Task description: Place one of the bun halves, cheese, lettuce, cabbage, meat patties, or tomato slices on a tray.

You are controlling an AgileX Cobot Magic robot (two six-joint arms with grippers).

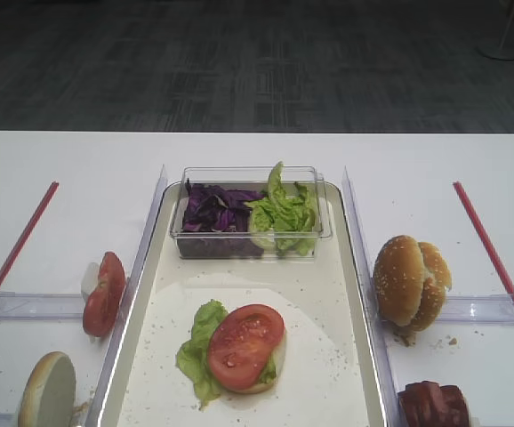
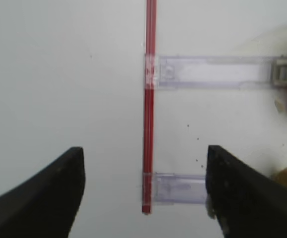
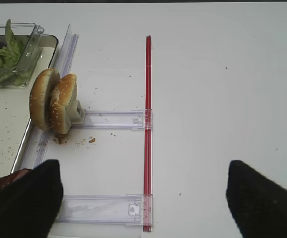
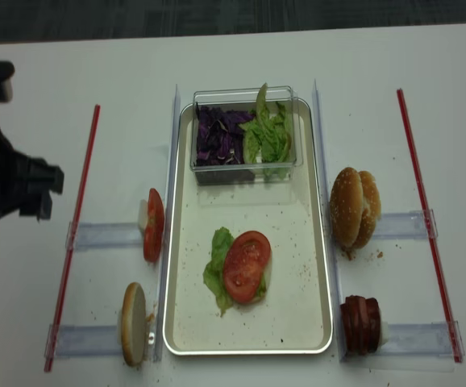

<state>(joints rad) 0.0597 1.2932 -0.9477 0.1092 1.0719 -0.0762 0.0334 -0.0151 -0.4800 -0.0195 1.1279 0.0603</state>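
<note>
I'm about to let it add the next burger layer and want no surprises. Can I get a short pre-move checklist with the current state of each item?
1. Stack on the tray: a tomato slice lies on lettuce over a pale bun piece. Ok.
2. Left gripper: open, holding nothing. Ok.
3. Right gripper: open, holding nothing. Ok.
4. Spare tomato slices: standing on edge left of the tray, unobstructed. Ok.
5. Bun halves: standing on edge right of the tray. Ok.
6. Cheese: not visible in any view. Cannot tell.
</note>
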